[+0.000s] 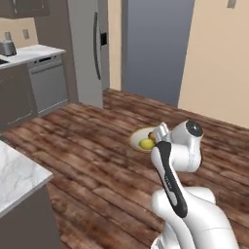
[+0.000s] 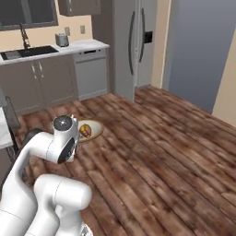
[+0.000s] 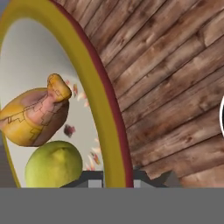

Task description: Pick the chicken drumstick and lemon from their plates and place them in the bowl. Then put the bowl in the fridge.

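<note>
Gripper [image 3: 118, 178] pinched narrow on the tan rim of the bowl [image 3: 94, 87], with the rim passing right between the two tips. Inside the bowl, chicken drumstick [image 3: 37, 116] and lemon [image 3: 54, 164] touching each other, both lying near the gripped side of the bowl. Held up above the wooden floor [image 1: 87, 160], with the fridge [image 1: 87, 48] well apart from the bowl, on its far side, left door apparently open. Main danger, probably: a thin grip at one edge only, so quite possible to pivot or slide out from between the tips under the weight of the food. Also possible: tilting of the bowl during a wide swing of the arm, then rolling of the round lemon over the low rim and down to the floor. Hard to tell from here how level the bowl is. Less trouble likely at the fridge: no need to pull the dark handle [image 1: 96, 46] while carrying, so perhaps not necessary to put the bowl down first, with a risk of spilling.
</note>
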Tool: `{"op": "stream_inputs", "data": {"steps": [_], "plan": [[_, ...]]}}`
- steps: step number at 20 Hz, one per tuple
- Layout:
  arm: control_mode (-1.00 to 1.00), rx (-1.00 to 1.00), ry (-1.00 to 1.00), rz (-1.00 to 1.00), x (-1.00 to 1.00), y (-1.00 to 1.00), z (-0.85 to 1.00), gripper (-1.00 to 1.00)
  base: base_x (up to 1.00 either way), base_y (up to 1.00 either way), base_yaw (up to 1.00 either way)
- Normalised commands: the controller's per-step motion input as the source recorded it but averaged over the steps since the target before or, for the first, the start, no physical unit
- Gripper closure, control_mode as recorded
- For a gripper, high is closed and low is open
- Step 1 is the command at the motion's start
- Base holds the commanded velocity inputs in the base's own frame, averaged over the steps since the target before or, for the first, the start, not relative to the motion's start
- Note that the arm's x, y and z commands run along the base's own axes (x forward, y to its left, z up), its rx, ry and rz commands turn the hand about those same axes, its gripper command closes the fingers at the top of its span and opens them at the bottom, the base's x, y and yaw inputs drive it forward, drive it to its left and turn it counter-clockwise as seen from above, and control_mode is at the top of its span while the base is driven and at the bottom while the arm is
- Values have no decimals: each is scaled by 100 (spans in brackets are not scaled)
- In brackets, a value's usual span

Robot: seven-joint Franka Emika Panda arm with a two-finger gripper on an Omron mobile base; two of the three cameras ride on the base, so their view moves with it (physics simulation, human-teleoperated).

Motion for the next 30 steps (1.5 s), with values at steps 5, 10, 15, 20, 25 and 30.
{"op": "stream_inputs", "data": {"steps": [5, 10, 15, 20, 25, 30], "plan": [[100, 0, 0, 0, 0, 0, 0, 100, 73, 0, -23], [100, 0, 0, 0, 0, 0, 0, 100, 77, -3, -14], [100, 0, 0, 0, 0, 0, 0, 100, 81, -8, -8], [100, 0, 0, 0, 0, 0, 0, 100, 82, -8, -6], [100, 0, 0, 0, 0, 0, 0, 100, 81, -7, -8], [100, 0, 0, 0, 0, 0, 0, 100, 80, -6, -10]]}}
